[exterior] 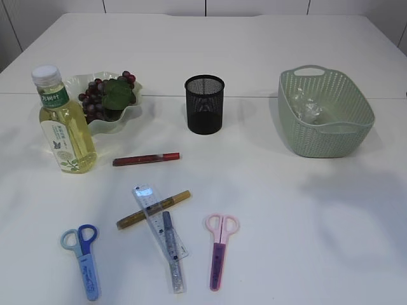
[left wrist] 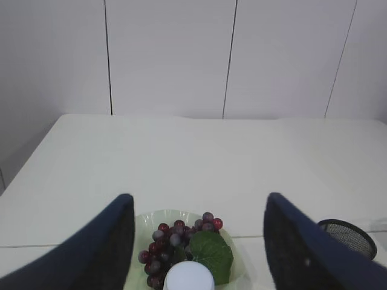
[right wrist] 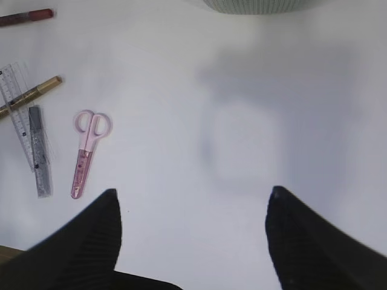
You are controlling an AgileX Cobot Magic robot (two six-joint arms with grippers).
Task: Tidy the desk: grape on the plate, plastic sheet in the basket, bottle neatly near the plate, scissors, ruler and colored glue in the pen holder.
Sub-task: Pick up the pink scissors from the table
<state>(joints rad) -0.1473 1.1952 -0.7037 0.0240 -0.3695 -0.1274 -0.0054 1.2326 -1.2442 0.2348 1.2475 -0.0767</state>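
Observation:
The grapes [exterior: 105, 95] lie on the pale green plate [exterior: 117, 124], and the yellow bottle [exterior: 63, 124] stands upright beside it on the left. The crumpled plastic sheet [exterior: 310, 109] lies in the green basket [exterior: 324, 143]. The black mesh pen holder [exterior: 204, 103] stands mid-table. A red glue pen [exterior: 146, 159], a gold glue pen [exterior: 154, 210], a clear ruler [exterior: 159, 222], a silver glue pen [exterior: 172, 251], blue scissors [exterior: 84, 251] and pink scissors [exterior: 219, 249] lie on the table. My left gripper [left wrist: 199, 199] is open, pointing level toward the bottle cap [left wrist: 188, 277] and the grapes [left wrist: 172, 241]. My right gripper [right wrist: 193, 192] is open over bare table.
The right wrist view shows the pink scissors [right wrist: 87, 151], ruler [right wrist: 18, 115] and gold pen [right wrist: 30, 95] to the left, and the basket edge [right wrist: 254, 5] at the top. The pen holder [left wrist: 347, 235] shows right of the left gripper. Neither arm appears in the exterior view.

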